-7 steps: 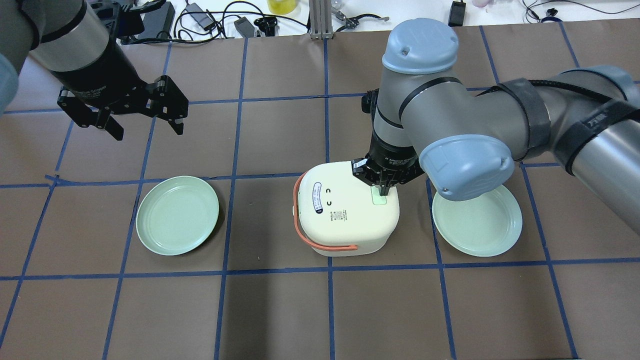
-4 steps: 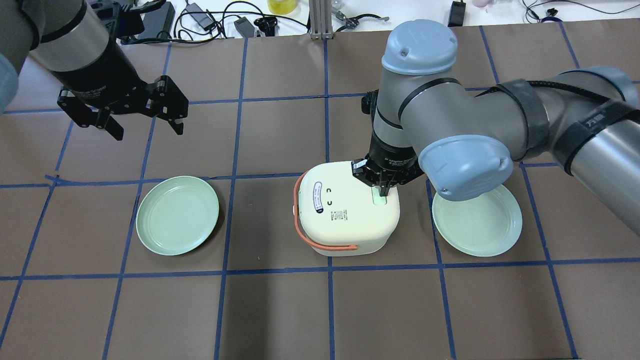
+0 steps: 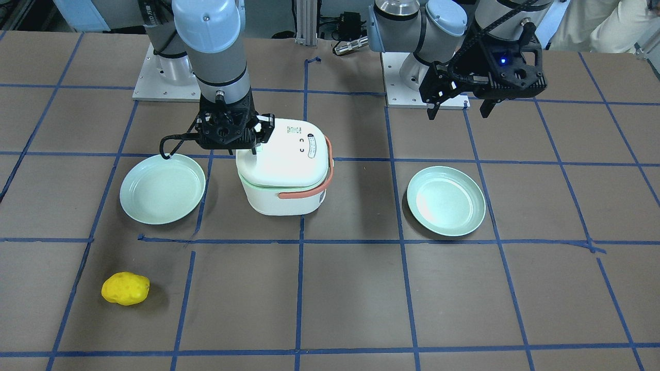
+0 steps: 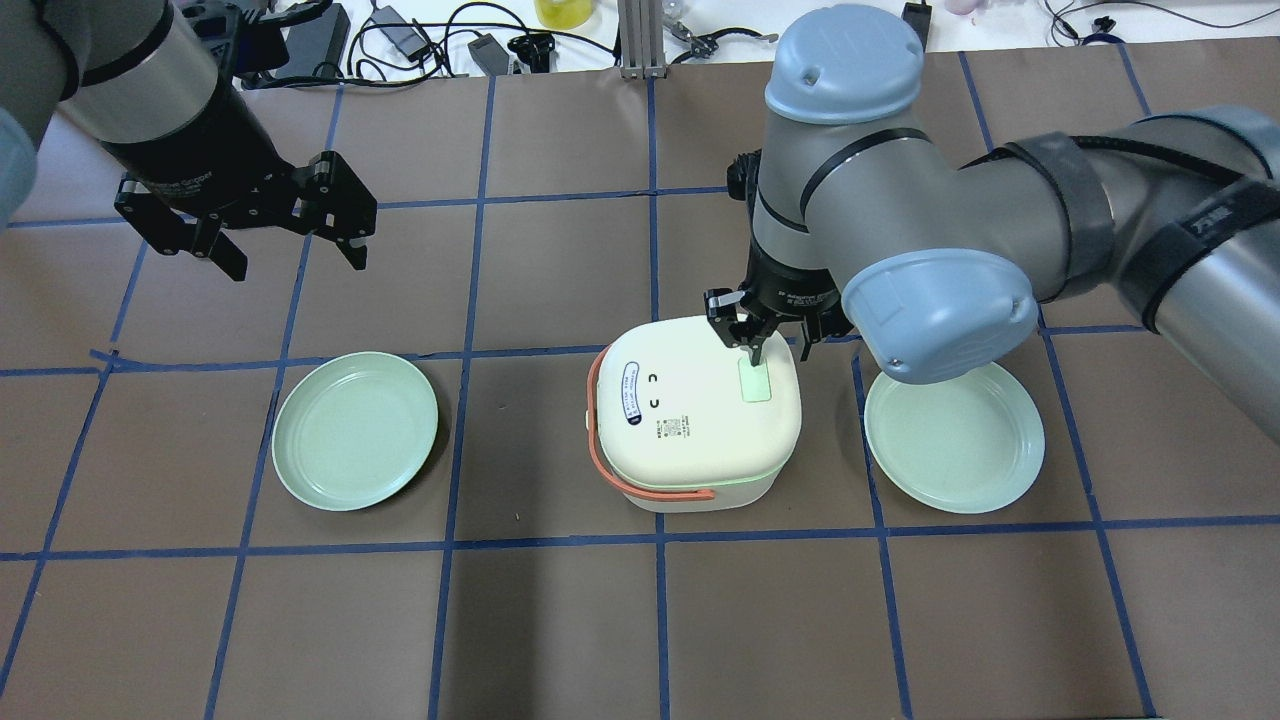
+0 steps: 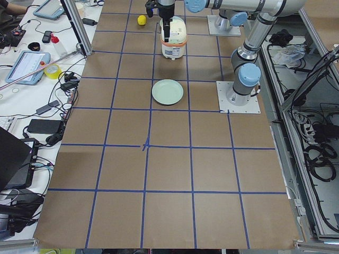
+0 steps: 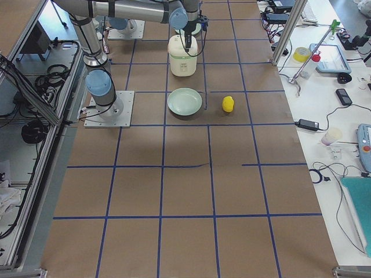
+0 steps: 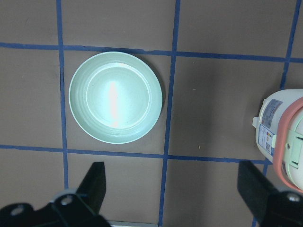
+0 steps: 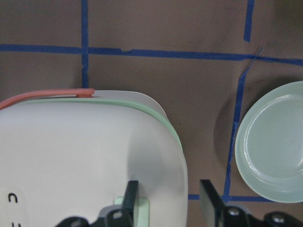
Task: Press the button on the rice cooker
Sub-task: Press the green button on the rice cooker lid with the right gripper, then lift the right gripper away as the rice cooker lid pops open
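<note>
Right gripper [image 4: 778, 342] has risen off the button [image 4: 755, 381]; fingers spread, one tip just above it. Cooker [image 4: 690, 430] sits between left plate [image 4: 355, 430] and right plate [image 4: 955, 450]. Left gripper [image 4: 295, 255] spread, hovering well apart.

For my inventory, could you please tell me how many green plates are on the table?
2. The left plate lies on the rice cooker's handle side; the right plate lies on the opposite side, partly hidden by the right arm overhead. No others are visible.

Grey arms [image 4: 980, 220], pale-blue joint caps [image 4: 845, 55], black left claw [image 4: 298, 262] and right claw [image 4: 778, 348].
</note>
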Motion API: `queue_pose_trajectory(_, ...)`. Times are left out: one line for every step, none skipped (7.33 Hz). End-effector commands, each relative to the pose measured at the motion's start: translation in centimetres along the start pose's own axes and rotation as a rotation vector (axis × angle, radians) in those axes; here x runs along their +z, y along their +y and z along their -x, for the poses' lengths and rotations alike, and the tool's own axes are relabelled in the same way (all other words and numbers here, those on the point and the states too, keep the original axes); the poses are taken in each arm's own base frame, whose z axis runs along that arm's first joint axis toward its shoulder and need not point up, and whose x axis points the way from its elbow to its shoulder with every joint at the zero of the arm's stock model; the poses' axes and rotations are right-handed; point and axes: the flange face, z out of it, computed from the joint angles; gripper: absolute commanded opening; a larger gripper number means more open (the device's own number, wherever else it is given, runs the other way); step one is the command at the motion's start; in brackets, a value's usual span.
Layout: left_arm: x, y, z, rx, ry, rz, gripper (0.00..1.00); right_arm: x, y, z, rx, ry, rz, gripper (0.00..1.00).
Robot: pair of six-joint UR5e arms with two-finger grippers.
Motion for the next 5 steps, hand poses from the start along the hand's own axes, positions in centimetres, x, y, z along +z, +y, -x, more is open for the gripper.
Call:
queue_pose_trajectory(0.0, 0.0, 0.0, 0.000, 0.000, 0.000, 1.00, -4.8, -2.8, -2.3, 0.006, 0.002, -0.093, 1.00)
queue_pose_trajectory(0.0, 0.0, 0.0, 0.000, 0.000, 0.000, 1.00, -6.6, -3.9, -4.7, 0.053, -0.008, -0.098, 1.00)
queue_pose_trajectory(0.0, 0.0, 0.0, 0.000, 0.000, 0.000, 1.00, -8.8, -4.7, -7.2, 0.061, -0.022, -0.075, 1.00)
queue_pose_trajectory(0.0, 0.0, 0.0, 0.000, 0.000, 0.000, 1.00, -10.7, -5.3, -9.9, 0.029, -0.023, -0.066, 1.00)
queue_pose_trajectory(0.0, 0.0, 0.0, 0.000, 0.000, 0.000, 1.00, -12.0, -5.9, -11.9, 0.056, -0.028, -0.077, 1.00)
